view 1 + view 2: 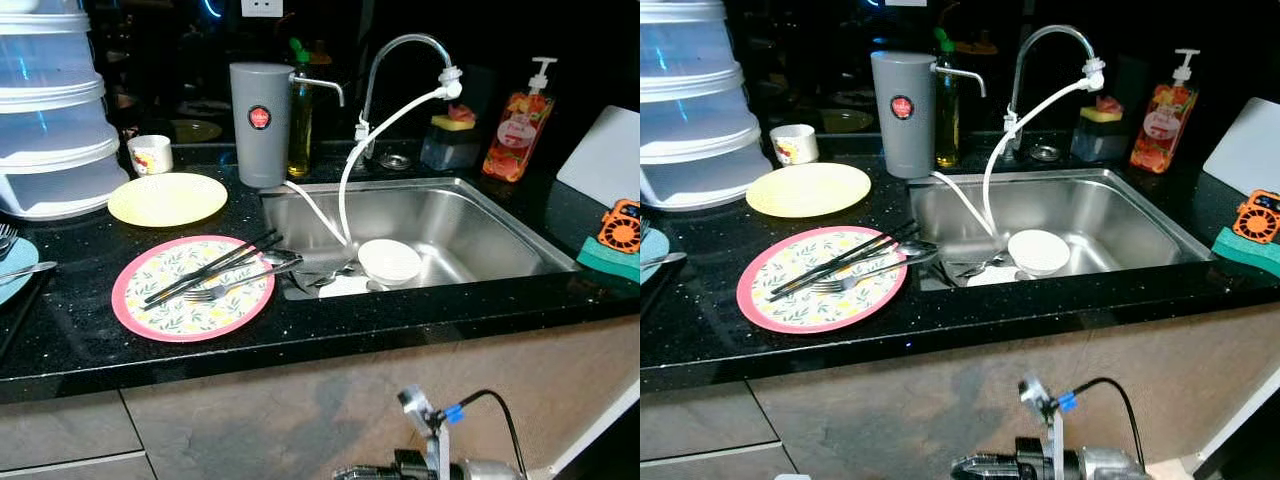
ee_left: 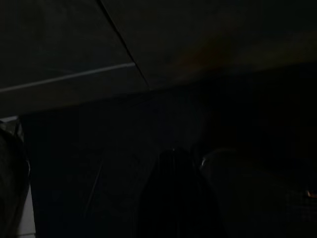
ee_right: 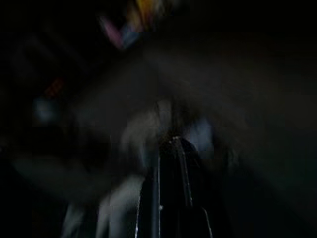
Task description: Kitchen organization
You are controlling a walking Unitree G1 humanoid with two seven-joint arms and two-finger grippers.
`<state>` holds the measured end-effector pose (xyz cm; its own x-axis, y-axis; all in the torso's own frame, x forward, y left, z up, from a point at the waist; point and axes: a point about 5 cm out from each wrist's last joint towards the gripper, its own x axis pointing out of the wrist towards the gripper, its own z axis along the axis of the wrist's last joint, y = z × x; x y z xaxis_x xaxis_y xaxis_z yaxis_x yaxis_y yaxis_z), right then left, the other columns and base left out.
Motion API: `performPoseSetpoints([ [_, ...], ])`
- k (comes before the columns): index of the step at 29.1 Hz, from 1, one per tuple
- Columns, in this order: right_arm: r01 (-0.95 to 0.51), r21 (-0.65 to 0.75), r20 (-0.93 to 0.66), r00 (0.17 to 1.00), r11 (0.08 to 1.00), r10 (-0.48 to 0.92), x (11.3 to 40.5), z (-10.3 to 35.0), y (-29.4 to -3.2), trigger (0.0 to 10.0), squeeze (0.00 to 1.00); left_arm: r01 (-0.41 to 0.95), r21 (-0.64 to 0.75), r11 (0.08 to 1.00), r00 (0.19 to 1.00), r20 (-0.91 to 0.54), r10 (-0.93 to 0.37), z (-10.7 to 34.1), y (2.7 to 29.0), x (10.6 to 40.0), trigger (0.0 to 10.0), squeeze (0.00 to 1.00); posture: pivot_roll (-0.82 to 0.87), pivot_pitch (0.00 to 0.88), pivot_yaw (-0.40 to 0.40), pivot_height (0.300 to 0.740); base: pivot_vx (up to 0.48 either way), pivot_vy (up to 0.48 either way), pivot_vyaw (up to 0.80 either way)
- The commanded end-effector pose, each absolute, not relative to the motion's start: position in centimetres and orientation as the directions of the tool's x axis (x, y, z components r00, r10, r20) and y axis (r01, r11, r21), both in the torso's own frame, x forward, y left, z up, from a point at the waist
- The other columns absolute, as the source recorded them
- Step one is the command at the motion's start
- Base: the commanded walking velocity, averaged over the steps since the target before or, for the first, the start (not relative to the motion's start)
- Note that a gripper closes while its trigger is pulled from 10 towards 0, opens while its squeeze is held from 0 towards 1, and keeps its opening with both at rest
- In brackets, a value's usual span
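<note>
left eye view: pink plate [image 1: 192, 289] with chopsticks [image 1: 212, 266] and fork [image 1: 240, 284] sits on the tabletop [image 1: 420, 315], white bowl [image 1: 389, 261] in the sink [image 1: 545, 250]; nothing looks sorted yet. tool states: cannot tell.

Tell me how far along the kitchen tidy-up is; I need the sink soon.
Nothing looks put away yet. The pink plate on the counter carries chopsticks and a fork; the yellow plate sits behind it. A white bowl waits in the sink. Neither arm holds anything visible.
</note>
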<state>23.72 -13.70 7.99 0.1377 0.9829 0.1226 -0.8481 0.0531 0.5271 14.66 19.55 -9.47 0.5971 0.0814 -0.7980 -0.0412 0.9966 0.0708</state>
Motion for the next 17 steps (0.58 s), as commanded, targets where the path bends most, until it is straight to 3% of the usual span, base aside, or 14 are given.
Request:
performPoseSetpoints([
  [1, -0.909, 0.416, 0.277, 0.124, -0.003, 0.953, 25.6, 12.9, -12.8, 10.0, 0.0, -0.039, 0.07, 0.997, 0.597, -0.799, 0.079, -9.6, 19.3, 14.4, 10.0, 0.0, 0.04, 0.0, -0.034, 0.74, 0.0, 0.0, 0.0],
  [6, -0.945, 0.284, 0.455, -0.014, -0.16, 0.89, 26.8, 19.6, -11.6, 10.0, 0.0, -0.044, 0.072, 0.996, 0.601, -0.795, 0.084, -9.6, 19.7, 14.2, 10.0, 0.0, 0.04, 0.0, -0.04, 0.74, 0.0, 0.0, 0.0],
  [9, -0.949, 0.239, 0.488, -0.064, -0.204, 0.87, 27.2, 21.7, -11.2, 10.0, 0.0, -0.049, 0.07, 0.996, 0.604, -0.793, 0.085, -9.5, 19.8, 14.3, 10.0, 0.0, 0.04, 0.0, -0.043, 0.74, 0.0, 0.0, 0.0],
  [16, -0.973, 0.146, 0.468, -0.089, -0.177, 0.879, 28.3, 24.9, -9.6, 10.0, 0.0, -0.053, 0.068, 0.996, 0.607, -0.79, 0.086, -9.4, 20.1, 14.3, 10.0, 0.0, 0.04, 0.001, -0.046, 0.74, 0.0, 0.0, 0.0],
  [17, -0.987, 0.112, 0.446, -0.057, -0.119, 0.893, 28.8, 25.7, -8.9, 10.0, 0.0, -0.054, 0.069, 0.996, 0.608, -0.789, 0.087, -9.4, 20.3, 14.2, 10.0, 0.0, 0.03, 0.006, -0.042, 0.74, 0.0, 0.0, 0.0],
])
